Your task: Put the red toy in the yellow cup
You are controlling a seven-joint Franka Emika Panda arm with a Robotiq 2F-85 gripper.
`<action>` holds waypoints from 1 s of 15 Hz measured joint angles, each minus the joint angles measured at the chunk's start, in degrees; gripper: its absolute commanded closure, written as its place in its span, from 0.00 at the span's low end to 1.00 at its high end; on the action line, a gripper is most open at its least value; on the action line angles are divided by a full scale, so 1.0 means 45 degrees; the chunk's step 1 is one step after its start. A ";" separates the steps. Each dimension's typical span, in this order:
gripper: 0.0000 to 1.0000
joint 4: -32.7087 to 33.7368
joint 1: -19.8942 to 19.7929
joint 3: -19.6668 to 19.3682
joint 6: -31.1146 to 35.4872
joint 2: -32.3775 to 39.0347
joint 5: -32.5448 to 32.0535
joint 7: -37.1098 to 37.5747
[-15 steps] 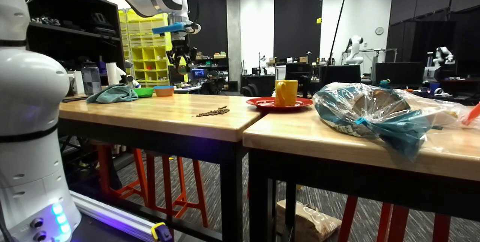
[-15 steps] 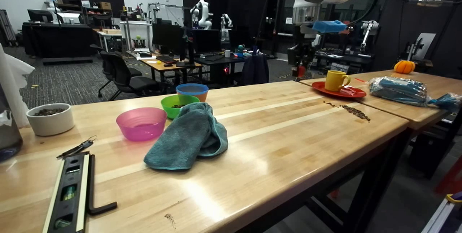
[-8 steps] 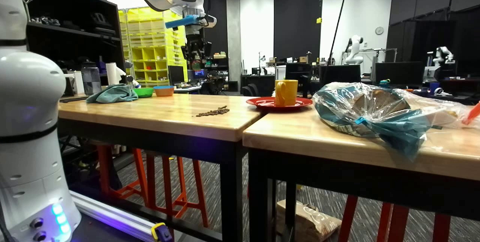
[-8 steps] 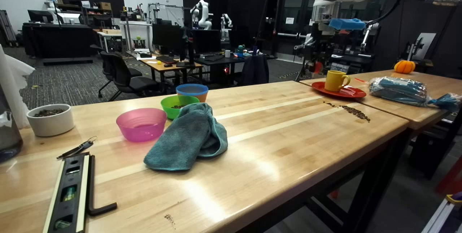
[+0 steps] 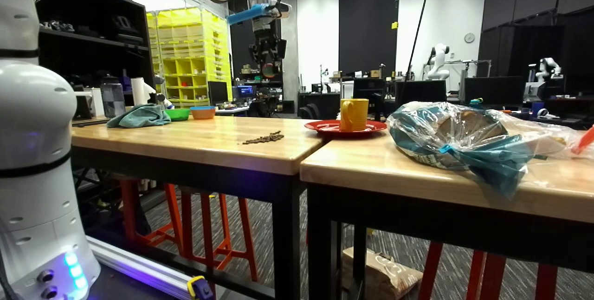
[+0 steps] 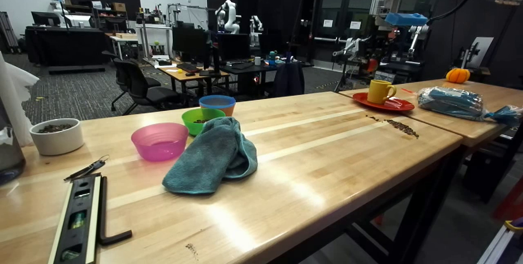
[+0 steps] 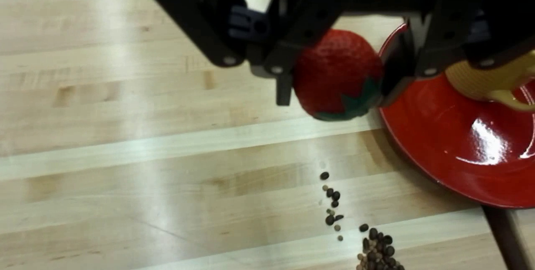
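- Farther right and a little higher in both exterior views than a second ago, the gripper (image 5: pixel 268 66) brings the toy strawberry (image 7: pixel 338 73) along; the yellow mug (image 5: pixel 354 115) and the red plate (image 5: pixel 320 127) under it stay put.
- That shrinks the gap to the mug, so I take this as the carrying step, with the drop not yet done.
- The gripper's jaws stand part-way apart, only as far as the strawberry's girth, one on either side; it hangs between them, clear of everything below, its green leaves toward the lower right in the wrist view.
- From the wrist, the mug shows at the right edge, partly hidden behind the gripper, so the strawberry isn't over it yet; I'd guess more travel comes before letting go.
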 measured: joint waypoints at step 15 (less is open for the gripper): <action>0.74 0.5817 -0.1830 -0.0641 -0.1308 0.4558 0.0467 -0.0200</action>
